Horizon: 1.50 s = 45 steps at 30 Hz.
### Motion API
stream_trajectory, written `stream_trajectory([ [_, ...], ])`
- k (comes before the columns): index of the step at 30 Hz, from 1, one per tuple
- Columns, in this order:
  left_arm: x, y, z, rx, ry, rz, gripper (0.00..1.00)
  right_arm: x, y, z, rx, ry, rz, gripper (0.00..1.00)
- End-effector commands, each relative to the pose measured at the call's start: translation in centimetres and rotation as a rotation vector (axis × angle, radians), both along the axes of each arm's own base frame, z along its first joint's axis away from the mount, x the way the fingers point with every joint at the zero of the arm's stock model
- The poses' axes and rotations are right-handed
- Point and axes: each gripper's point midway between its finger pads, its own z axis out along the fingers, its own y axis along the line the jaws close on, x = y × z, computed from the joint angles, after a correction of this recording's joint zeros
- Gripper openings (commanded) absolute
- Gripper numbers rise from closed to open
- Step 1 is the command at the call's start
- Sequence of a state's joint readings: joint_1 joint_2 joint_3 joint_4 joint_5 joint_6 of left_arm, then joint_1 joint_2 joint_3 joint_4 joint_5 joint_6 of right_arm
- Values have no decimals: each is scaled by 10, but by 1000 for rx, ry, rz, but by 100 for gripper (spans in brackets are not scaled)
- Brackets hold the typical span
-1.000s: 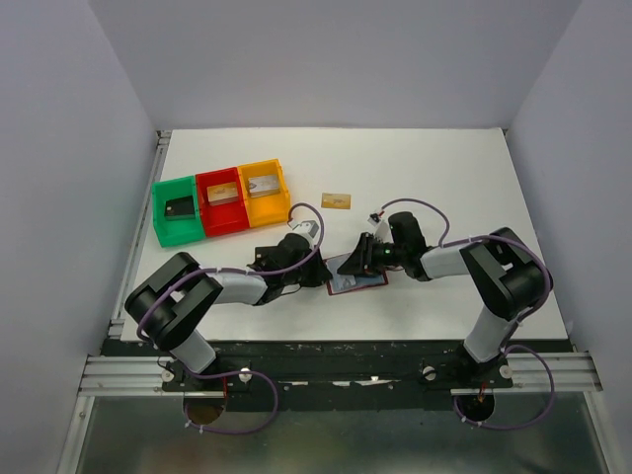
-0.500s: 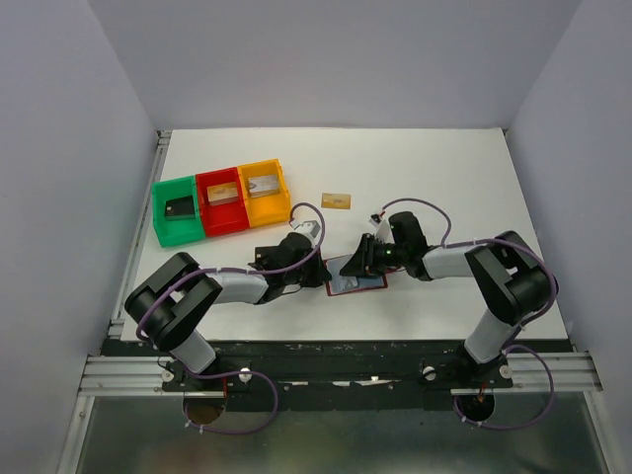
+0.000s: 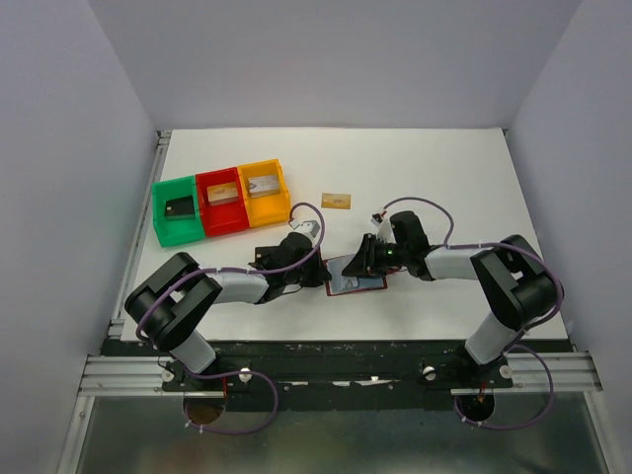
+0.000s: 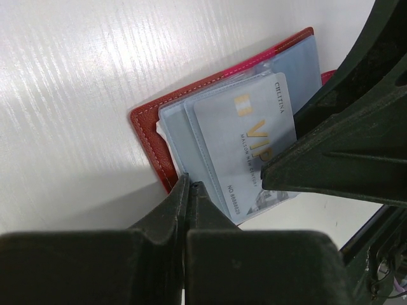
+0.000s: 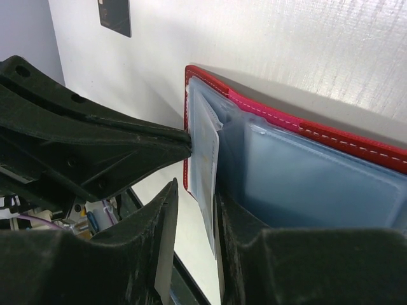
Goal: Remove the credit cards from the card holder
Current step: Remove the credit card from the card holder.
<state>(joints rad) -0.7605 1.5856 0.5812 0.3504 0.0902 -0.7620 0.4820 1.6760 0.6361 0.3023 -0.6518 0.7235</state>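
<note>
The card holder (image 3: 354, 279) lies open and flat on the tabletop (image 3: 444, 178), near the front edge and between the two arms; its red cover faces down and its light blue pockets face up.

The left jaws are closed, fingertips (image 4: 173, 202) pressed together with no gap; the tips sit at the holder's red stitched edge, beside the pocket stack; whether a layer of the holder is nipped between them cannot be told.

The right jaws are part open and reach in from the opposite side; a silver-grey card (image 4: 245, 143) projects beyond the pocket edge, and its free corner sits in the gap between the two fingers (image 5: 162, 229); the gap is wider than the card, so no clamp is seen; contact with either pad cannot be confirmed. The card face shows a gold chip and "VIP" lettering.

A gold-orange card (image 3: 337, 200) lies flat and alone on the tabletop, well apart from the holder, toward the back.

Three trays stand in a touching row at back left: green tray (image 3: 163, 225), red tray (image 3: 227, 225), yellow tray (image 3: 271, 215); the green one holds a black card (image 3: 180, 208); the red and yellow each hold one flat item, colour uncertain.
</note>
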Motion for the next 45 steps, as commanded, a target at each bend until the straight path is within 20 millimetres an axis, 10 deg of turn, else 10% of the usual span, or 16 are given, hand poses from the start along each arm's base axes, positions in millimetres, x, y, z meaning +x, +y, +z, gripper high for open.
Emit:
stream_trajectory([
  [1,-9,25,-24,102,59,49,0,5,-5,6,-11,-35,-15,36],
  [45,-15,40,-28,110,74,89,0,1,-19,17,-17,-65,-46,24],
])
